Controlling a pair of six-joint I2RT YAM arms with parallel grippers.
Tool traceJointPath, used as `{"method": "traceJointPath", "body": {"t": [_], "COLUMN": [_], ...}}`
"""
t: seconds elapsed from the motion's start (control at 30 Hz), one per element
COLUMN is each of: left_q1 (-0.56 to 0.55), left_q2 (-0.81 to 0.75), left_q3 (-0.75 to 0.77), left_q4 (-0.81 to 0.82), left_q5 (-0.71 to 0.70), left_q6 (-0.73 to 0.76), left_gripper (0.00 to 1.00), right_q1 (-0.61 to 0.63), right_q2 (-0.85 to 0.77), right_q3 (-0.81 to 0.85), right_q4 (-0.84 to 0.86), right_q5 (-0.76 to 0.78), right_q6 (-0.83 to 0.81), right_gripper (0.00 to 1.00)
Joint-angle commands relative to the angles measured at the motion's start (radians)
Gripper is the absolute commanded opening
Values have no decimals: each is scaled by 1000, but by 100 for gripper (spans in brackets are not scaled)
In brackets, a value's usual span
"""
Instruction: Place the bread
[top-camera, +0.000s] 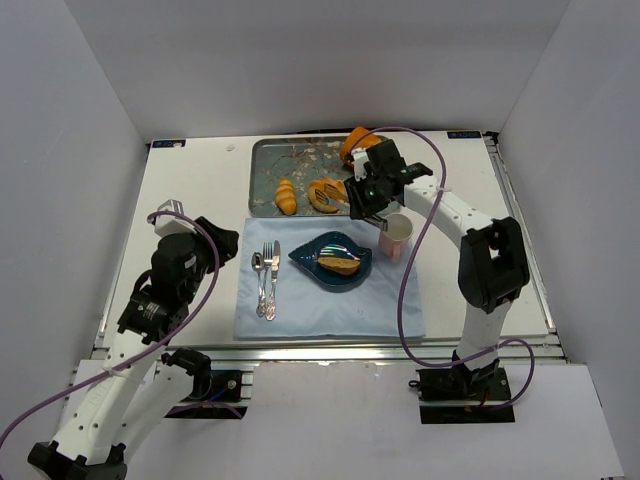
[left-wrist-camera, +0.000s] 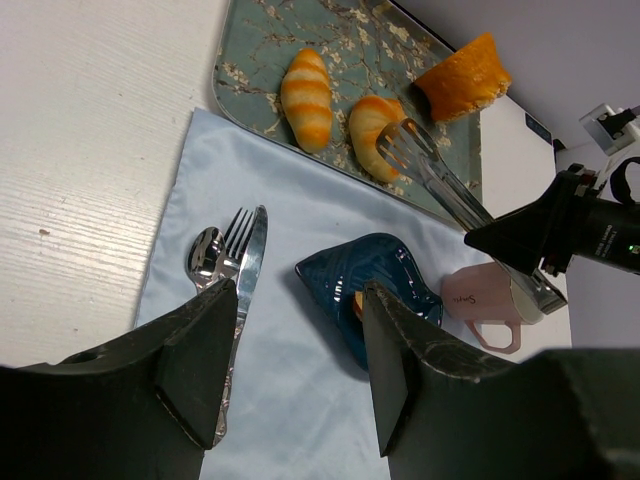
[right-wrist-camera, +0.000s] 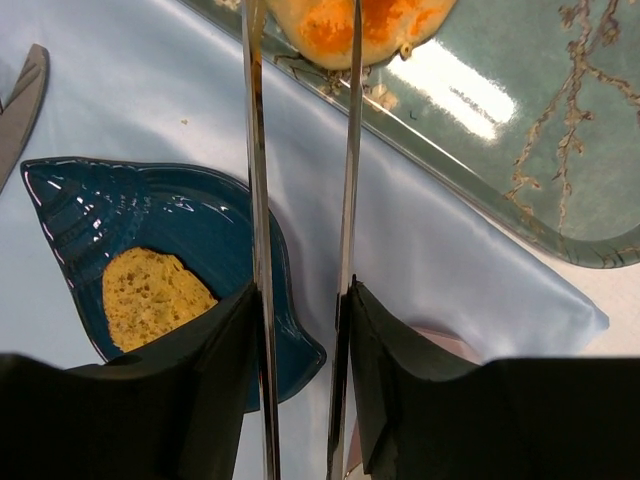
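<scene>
A patterned grey-green tray (top-camera: 268, 160) at the back holds two striped croissants (top-camera: 286, 195) (top-camera: 325, 192) and an orange bread wedge (top-camera: 352, 143). A blue shell-shaped plate (top-camera: 350, 275) on the pale blue napkin (top-camera: 330, 305) holds a bread slice (top-camera: 339, 264). My right gripper (top-camera: 368, 195) is shut on metal tongs (right-wrist-camera: 258, 200), whose arms reach over the middle croissant (right-wrist-camera: 350, 25); their tips are out of the right wrist view. In the left wrist view the tongs (left-wrist-camera: 440, 180) end at that croissant (left-wrist-camera: 372, 130). My left gripper (left-wrist-camera: 295, 370) is open and empty above the bare table, left of the napkin.
A pink cup (top-camera: 398, 235) stands right of the plate, under my right arm. A fork (left-wrist-camera: 235, 240), spoon (left-wrist-camera: 205, 255) and knife (left-wrist-camera: 250, 260) lie on the napkin's left side. White walls enclose the table on three sides.
</scene>
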Motion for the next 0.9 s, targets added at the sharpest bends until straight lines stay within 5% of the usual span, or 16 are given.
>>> {"method": "traceJointPath", "body": {"t": [0.0, 0.3, 0.63, 0.87], "left_q1": [6, 6, 6, 6], "left_q2": [-1, 0, 2, -7], "left_q3": [2, 4, 10, 10], "left_q4": [5, 9, 5, 0], "left_q5": [-2, -3, -6, -12], "left_q6": [0, -3, 0, -2], "left_gripper": [62, 62, 62, 62], "right_q1": [-1, -1, -1, -31], "right_q2": [27, 38, 29, -35], "right_q3": [18, 13, 9, 32], "right_q4": [7, -12, -25, 7], "right_q5": [2, -19, -85, -154], "right_q6": [15, 15, -3, 8], "right_gripper": [45, 33, 0, 0]}}
